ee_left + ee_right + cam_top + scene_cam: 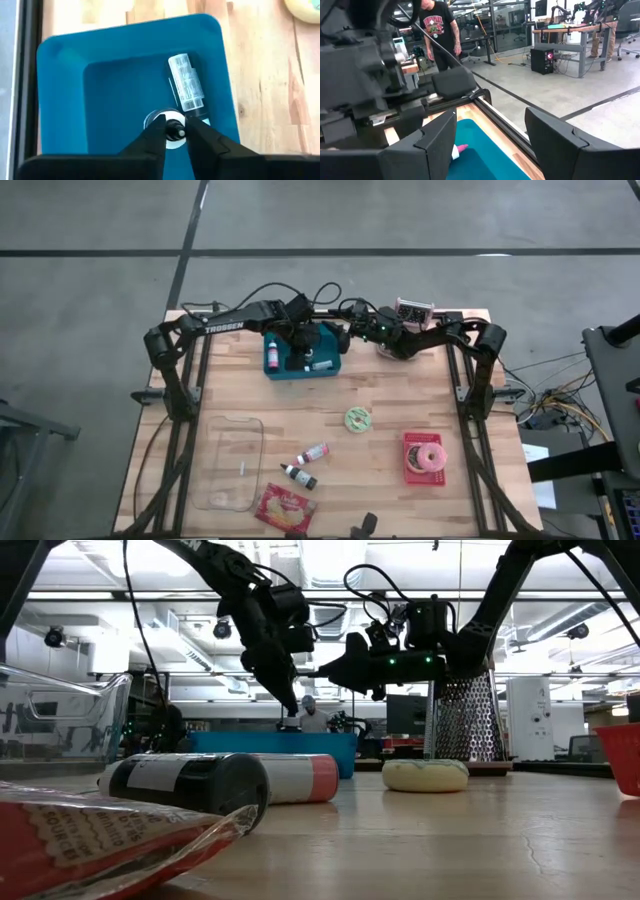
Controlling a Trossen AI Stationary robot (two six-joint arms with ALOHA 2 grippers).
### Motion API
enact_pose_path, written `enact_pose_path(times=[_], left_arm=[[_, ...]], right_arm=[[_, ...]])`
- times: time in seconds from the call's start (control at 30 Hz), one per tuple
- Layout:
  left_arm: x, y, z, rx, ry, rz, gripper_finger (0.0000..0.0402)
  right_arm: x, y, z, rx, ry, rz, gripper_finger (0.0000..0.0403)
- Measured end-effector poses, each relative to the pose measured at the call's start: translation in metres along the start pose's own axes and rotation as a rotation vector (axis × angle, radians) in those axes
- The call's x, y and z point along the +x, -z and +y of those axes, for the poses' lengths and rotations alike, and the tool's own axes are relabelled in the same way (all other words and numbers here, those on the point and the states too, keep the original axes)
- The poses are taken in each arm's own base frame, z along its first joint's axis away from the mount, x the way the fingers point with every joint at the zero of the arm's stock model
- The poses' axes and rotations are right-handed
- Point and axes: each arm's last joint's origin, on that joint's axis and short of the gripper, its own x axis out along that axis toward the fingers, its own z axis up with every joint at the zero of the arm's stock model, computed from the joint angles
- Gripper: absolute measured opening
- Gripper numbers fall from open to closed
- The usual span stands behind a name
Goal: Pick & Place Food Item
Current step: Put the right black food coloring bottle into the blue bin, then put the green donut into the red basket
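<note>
A teal bin (303, 358) stands at the table's far middle. My left gripper (174, 126) points down into it, shut on a small upright bottle with a black cap (176, 134); the gripper also shows in the high view (300, 346). A second small bottle with a white label (186, 83) lies on the bin's floor beside it. A pink-capped bottle (271, 348) sits at the bin's left end. My right gripper (344, 337) hovers open and empty at the bin's right edge; its own wrist view shows it too (490, 132). My left gripper pinches the upright bottle's black cap (177, 133) between its two fingers (156, 131). The fingers come from above, pointing down. The bottle stands upright below them inside the bin; whether its base rests on the bin's floor I cannot tell.
On the near half of the table lie a green-and-white doughnut (358, 418), a red tray with a pink doughnut (425, 457), two small bottles (305, 464), a clear glass dish (230, 463) and a red packet (285, 507). A metal grater (465, 720) stands at the far right. A person (439, 30) stands beyond the table.
</note>
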Motion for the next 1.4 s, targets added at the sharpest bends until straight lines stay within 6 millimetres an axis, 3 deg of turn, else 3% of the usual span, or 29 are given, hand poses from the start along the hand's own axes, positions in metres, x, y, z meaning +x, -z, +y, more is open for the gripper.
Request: enact_pose_path(times=[0.4,0.8,0.93,1.13,1.4], left_arm=[[-0.002,-0.004,0.002,0.007,-0.02,-0.035,0.0156],[-0.015,-0.011,0.003,0.026,-0.04,-0.079,0.0172],[-0.035,-0.013,0.0,0.039,-0.073,-0.118,0.0172],[-0.082,-0.008,-0.012,0.042,-0.137,-0.199,0.0172],[-0.133,0.036,-0.053,0.008,-0.176,-0.308,0.0172]], right_arm=[[0.0,0.002,0.0,0.0,-0.012,0.02,0.0228],[0.0,0.002,0.0,0.001,-0.013,0.023,0.0228],[0.0,0.003,0.001,0.001,-0.033,0.032,0.0228],[-0.001,0.01,0.013,-0.022,-0.202,0.095,0.0228],[-0.002,0.03,0.058,-0.145,-0.367,0.239,0.0228]])
